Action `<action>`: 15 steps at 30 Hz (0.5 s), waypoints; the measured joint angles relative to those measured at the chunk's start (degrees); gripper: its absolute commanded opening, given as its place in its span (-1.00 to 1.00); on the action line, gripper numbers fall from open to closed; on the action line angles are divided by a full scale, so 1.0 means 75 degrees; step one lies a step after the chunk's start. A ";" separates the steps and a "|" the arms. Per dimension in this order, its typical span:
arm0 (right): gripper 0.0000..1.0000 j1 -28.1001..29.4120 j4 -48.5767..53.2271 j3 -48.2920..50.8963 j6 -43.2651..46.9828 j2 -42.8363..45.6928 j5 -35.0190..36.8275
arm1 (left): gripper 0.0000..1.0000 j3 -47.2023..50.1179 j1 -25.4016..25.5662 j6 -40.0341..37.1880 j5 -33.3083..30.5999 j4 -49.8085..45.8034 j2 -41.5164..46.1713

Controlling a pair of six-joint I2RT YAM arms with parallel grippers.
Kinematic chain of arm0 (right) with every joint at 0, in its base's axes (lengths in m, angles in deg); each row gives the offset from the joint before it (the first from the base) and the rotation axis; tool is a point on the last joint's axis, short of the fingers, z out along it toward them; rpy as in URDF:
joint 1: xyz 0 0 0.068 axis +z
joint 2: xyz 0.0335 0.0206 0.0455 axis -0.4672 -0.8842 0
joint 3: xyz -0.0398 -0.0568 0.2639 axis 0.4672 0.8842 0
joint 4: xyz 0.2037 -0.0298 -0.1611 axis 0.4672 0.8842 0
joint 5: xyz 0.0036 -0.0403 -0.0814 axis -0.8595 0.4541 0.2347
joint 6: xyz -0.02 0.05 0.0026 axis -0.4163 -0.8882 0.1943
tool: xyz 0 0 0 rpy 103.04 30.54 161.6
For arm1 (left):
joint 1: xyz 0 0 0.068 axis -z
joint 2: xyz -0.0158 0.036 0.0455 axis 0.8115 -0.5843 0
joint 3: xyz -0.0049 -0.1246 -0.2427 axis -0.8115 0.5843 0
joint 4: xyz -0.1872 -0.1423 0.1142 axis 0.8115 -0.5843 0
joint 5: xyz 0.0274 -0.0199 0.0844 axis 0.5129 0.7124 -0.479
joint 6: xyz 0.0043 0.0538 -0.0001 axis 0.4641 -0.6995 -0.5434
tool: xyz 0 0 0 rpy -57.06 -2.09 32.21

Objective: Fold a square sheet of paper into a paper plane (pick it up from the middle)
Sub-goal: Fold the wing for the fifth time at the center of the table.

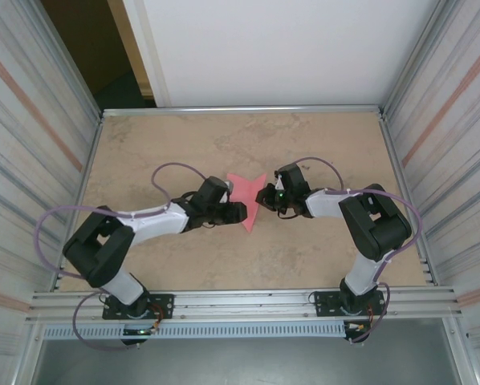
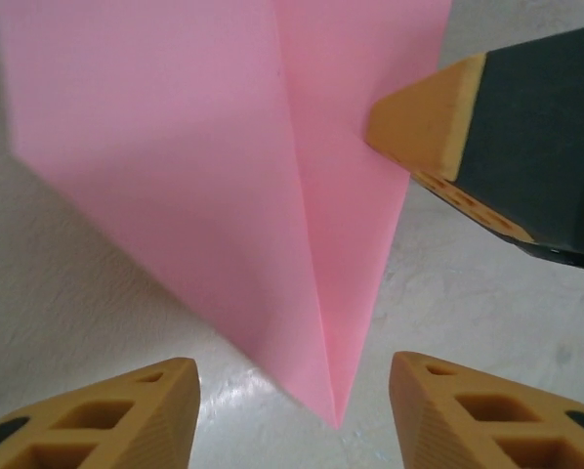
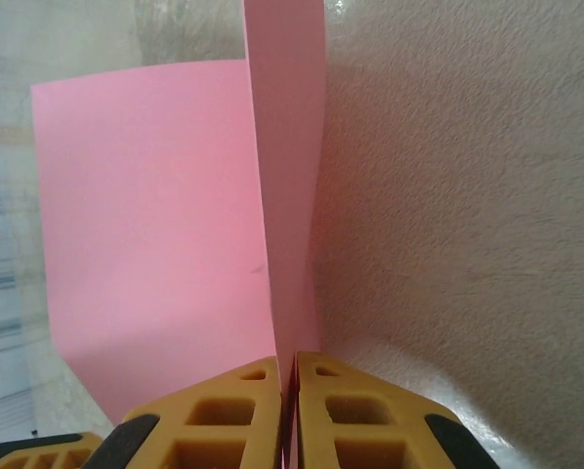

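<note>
Two grippers meet over the middle of the table (image 1: 320, 144), and the pink paper (image 1: 246, 191) sits between them. In the top view the paper is a creased wedge: its wide, notched end points to the far side and its tip points toward the arm bases. The left gripper (image 1: 240, 212) reaches in from the left beside the lower part of the wedge. The right gripper (image 1: 261, 198) reaches in from the right at the wedge's right edge. In the left wrist view the left gripper's jaws stand apart, with one orange finger (image 2: 126, 415) on each side of the paper's sharp tip. Table surface shows between each finger and the paper, and nothing is held. A lengthwise crease runs from the tip up through the wedge. In the same view one orange finger (image 2: 424, 122) of the right gripper touches the wedge's right edge. In the right wrist view the right gripper's jaws are closed on the paper: the two fingers pinch a narrow fold that stands upright between them. A broad flap spreads to the left of that fold, and the table to its right carries a shadow. Whether the wedge's tip rests on the table or is lifted just clear cannot be told.
</note>
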 measured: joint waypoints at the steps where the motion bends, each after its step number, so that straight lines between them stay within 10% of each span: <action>1: -0.76 -0.0020 -0.0038 0.0029 -0.0009 0.0000 -0.0009 | -0.04 -0.0038 0.0012 0.0012 -0.0050 0.0032 -0.0114; 15: -0.69 -0.0175 -0.0227 0.0201 -0.0169 0.0000 -0.0163 | -0.59 -0.0242 -0.0061 0.0035 -0.0242 0.0755 -0.0729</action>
